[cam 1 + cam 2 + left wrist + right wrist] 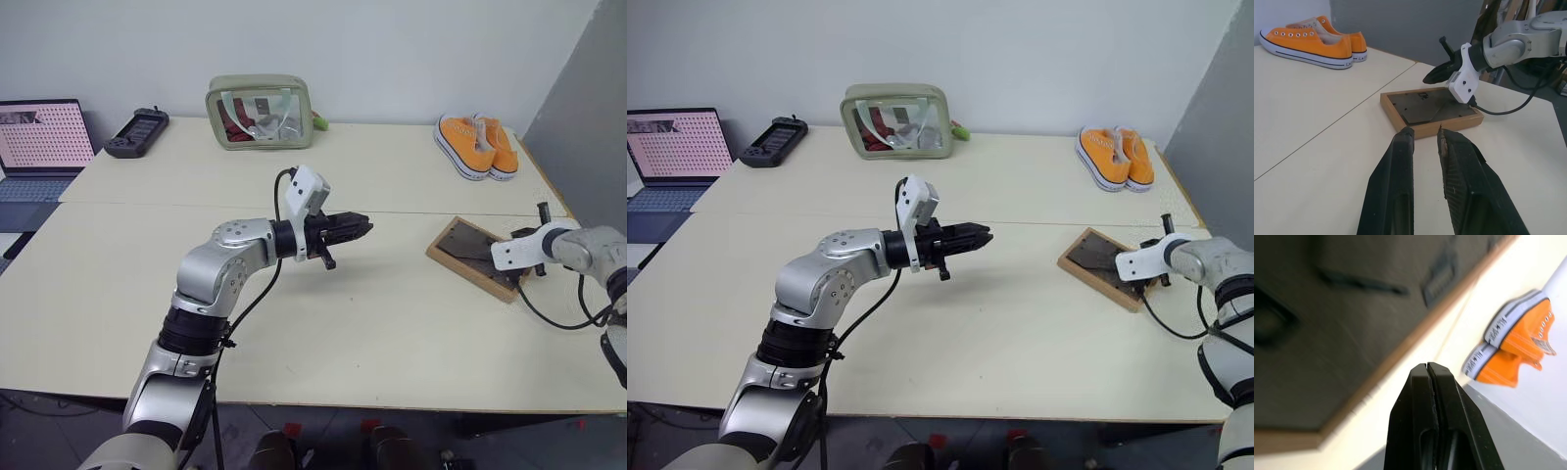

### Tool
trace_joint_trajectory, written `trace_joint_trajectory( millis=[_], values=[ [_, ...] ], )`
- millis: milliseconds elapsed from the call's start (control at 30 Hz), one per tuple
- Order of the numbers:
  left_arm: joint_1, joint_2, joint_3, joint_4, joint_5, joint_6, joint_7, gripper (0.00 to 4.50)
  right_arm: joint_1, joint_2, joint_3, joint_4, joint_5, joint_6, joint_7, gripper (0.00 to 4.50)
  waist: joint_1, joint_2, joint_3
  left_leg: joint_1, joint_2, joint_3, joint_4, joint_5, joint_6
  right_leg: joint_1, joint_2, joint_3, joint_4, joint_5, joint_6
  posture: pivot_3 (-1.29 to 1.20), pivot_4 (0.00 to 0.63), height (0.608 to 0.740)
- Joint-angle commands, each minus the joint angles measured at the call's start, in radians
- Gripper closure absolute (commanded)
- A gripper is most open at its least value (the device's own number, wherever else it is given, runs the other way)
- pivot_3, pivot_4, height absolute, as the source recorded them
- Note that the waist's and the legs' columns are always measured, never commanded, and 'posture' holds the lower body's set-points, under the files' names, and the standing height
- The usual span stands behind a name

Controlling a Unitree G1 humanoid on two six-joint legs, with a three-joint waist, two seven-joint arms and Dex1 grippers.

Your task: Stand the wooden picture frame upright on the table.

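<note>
My left gripper [361, 227] is slightly open and empty, my right gripper [1431, 78] clenched on nothing. The wooden picture frame [477, 257] lies flat, grey back up, on the table [392, 323]; standing it remains.

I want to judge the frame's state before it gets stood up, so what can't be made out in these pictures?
- The wooden picture frame lies with its dark back panel up; its portrait face is hidden against the table.
- Left eye view: the frame's far corner is covered by the right gripper.
- Right wrist view: the frame is blurred and cut off by the edges.
- Laptop: cut off by the edge.
</note>
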Motion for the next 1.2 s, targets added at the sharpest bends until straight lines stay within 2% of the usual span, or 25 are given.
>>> trace_joint_trajectory(
  millis=[33, 167, 300, 567, 633, 800, 1000, 1200],
  values=[
    [-0.016, 0.001, 0.026, -0.049, -0.018, -0.005, 0.007, 3.61, -0.032, -0.013, 0.041, 0.023, -0.038, -0.019, 0.023, 4.50, 0.000, 0.000, 0.000, 0.000, 0.000, 0.000, 0.000, 0.000, 0.000, 0.000, 0.000, 0.000, 0.000, 0.000, 0.000, 0.00, 0.150, 0.740],
    [-0.016, -0.005, 0.027, -0.052, -0.021, -0.001, 0.013, 3.61, -0.027, -0.020, 0.041, 0.025, -0.009, -0.135, 0.143, 4.50, 0.000, 0.000, 0.000, 0.000, 0.000, 0.000, 0.000, 0.000, 0.000, 0.000, 0.000, 0.000, 0.000, 0.000, 0.000, 0.00, 0.150, 0.740],
    [-0.014, -0.009, 0.027, -0.056, -0.020, -0.002, 0.017, 3.61, -0.002, -0.037, 0.031, 0.015, 0.020, -0.278, 0.195, 4.50, 0.000, 0.000, 0.000, 0.000, 0.000, -0.001, 0.000, 0.000, 0.000, 0.001, 0.000, -0.001, -0.001, 0.000, 0.000, 0.00, 0.150, 0.740],
    [-0.011, -0.020, 0.023, -0.047, -0.018, -0.014, 0.021, 3.61, 0.049, -0.023, -0.113, -0.028, 0.244, -0.438, 0.357, 4.50, -0.016, -0.001, 0.000, 0.003, 0.000, -0.001, 0.000, 0.000, 0.000, 0.005, 0.000, -0.001, -0.001, 0.000, 0.000, 0.00, 0.150, 0.740],
    [-0.017, -0.026, 0.022, -0.038, -0.017, -0.017, 0.020, 3.61, 0.056, -0.025, -0.125, -0.043, 0.261, -0.445, 0.372, 4.50, -0.022, -0.001, 0.000, 0.003, 0.001, -0.001, 0.000, 0.000, 0.000, 0.005, 0.000, -0.001, -0.001, 0.000, 0.000, 0.00, 0.150, 0.740],
    [-0.025, -0.036, 0.020, -0.027, -0.014, -0.022, 0.017, 3.61, -0.007, -0.046, -0.043, -0.047, 0.092, -0.254, 0.149, 4.50, -0.025, -0.001, 0.000, 0.003, 0.001, -0.001, 0.000, 0.000, 0.000, 0.004, 0.001, 0.000, 0.000, 0.000, 0.000, 0.00, 0.150, 0.740],
    [-0.015, -0.040, 0.025, -0.040, -0.017, -0.015, 0.023, 3.61, -0.102, -0.031, 0.059, 0.011, -0.056, -0.064, -0.010, 4.50, -0.017, 0.000, 0.001, 0.000, -0.001, 0.000, 0.000, 0.000, 0.000, 0.001, -0.001, 0.000, 0.000, 0.000, 0.000, 0.00, 0.150, 0.740],
    [-0.003, -0.038, 0.036, -0.058, -0.020, -0.006, 0.039, 3.61, -0.099, -0.022, 0.145, 0.045, -0.138, -0.107, -0.042, 4.50, -0.017, 0.001, 0.002, 0.000, -0.001, 0.000, -0.001, 0.000, 0.000, 0.000, -0.001, 0.000, -0.001, 0.000, 0.000, 0.00, 0.150, 0.740]
  ],
)
